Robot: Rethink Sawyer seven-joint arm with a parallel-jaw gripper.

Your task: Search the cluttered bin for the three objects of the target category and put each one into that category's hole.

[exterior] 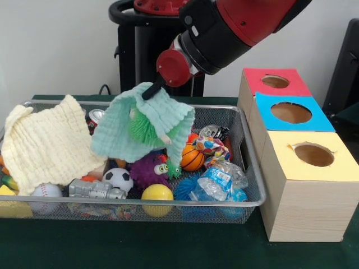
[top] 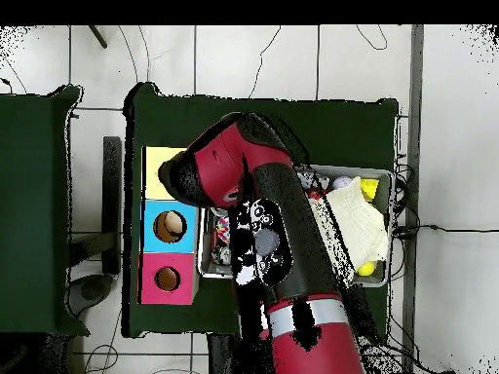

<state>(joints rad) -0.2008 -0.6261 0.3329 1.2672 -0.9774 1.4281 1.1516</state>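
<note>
So, left to right:
Yellow cloth (exterior: 47, 147): draped over the left end of the wire bin (exterior: 253, 174).
Gripper (exterior: 150, 91): clenched on the top of the green cloth (exterior: 147, 128), held up over the toys.
Toys: soccer ball (exterior: 118, 179), yellow ball (exterior: 157, 194), purple fuzzy ball (exterior: 147, 170), small basketball (exterior: 192, 158) in the bin.
Box (exterior: 303, 193): right of the bin, with red, blue and yellow holes.
</note>
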